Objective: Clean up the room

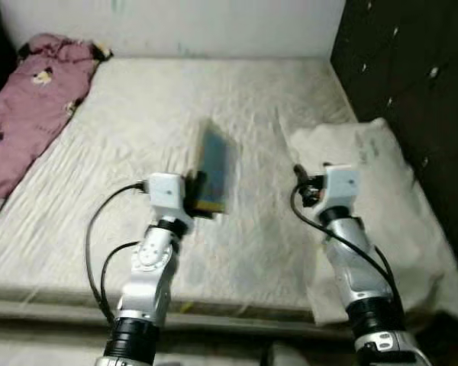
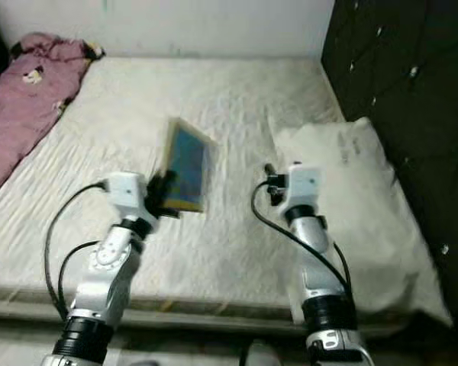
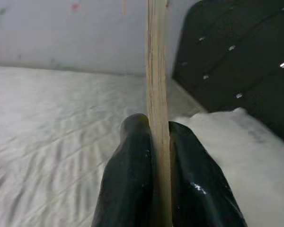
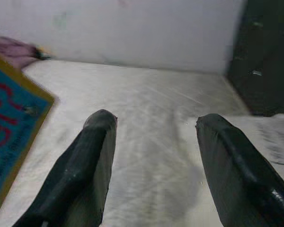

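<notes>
The left gripper (image 3: 154, 156) pinches a blue wooden board with a yellow edge, fingers (image 3: 128, 165) pressed against both faces near its lower end. The board stands upright above the mattress (image 1: 137, 137), at about 12 o'clock from the left wrist and roughly mid-bed. Seen edge-on in the left wrist view, its wooden edge runs straight up between the fingers.

The right gripper (image 4: 154, 161) hovers over the mattress at 3 o'clock from the board, apart from it, fingers spread and holding nothing. A white pillow (image 1: 397, 191) lies just beside it at 3 o'clock, against the dark headboard (image 1: 412, 69) along the bed's right edge.

A pink garment (image 1: 30, 114) lies at the far left corner, at 10 o'clock from the board, well apart. A white wall (image 2: 214, 27) bounds the far edge. Bare mattress lies open between board and wall, and between board and garment. The near edge runs below both arms
</notes>
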Controlling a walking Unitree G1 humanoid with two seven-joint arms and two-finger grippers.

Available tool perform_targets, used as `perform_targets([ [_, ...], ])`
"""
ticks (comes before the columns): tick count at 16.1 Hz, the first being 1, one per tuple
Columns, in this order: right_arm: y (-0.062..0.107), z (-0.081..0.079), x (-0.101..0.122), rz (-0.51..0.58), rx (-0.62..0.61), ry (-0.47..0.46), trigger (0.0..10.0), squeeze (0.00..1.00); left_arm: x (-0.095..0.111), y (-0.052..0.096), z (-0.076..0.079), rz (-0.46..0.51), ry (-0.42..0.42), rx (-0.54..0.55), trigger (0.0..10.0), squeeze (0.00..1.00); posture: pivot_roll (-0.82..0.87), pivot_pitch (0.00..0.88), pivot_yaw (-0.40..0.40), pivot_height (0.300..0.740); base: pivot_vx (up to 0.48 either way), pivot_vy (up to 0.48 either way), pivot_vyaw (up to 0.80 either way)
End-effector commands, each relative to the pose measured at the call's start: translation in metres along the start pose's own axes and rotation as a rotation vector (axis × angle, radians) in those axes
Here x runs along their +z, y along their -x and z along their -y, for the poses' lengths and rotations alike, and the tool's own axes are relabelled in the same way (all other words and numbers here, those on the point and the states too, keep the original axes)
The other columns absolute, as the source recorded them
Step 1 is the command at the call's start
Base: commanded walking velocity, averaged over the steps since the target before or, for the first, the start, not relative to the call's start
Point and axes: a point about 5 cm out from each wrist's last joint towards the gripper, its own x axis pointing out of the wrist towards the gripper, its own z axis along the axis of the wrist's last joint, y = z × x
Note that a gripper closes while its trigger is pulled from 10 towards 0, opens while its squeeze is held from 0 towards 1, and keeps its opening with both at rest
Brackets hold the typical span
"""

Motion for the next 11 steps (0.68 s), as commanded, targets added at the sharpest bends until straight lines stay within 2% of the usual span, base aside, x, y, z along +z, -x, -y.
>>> perform_targets([
  [1, -0.0049, -0.017, 0.0071, 0.031, 0.049, -0.013, 10.0, 0.0, 0.0072, 0.0023, -0.0149, 0.027, -0.017, 0.076, 10.0, 0.0, -0.01, 0.0, 0.033, 0.74, 0.0, 0.0, 0.0],
  [11, -0.0055, -0.0166, 0.0069, 0.032, 0.061, -0.012, 10.0, 0.0, 0.0004, 0.0051, -0.0197, -0.022, 0.005, 0.146, 10.0, 0.0, 0.0, 0.0, 0.017, 0.74, 0.0, 0.0, 0.0],
])
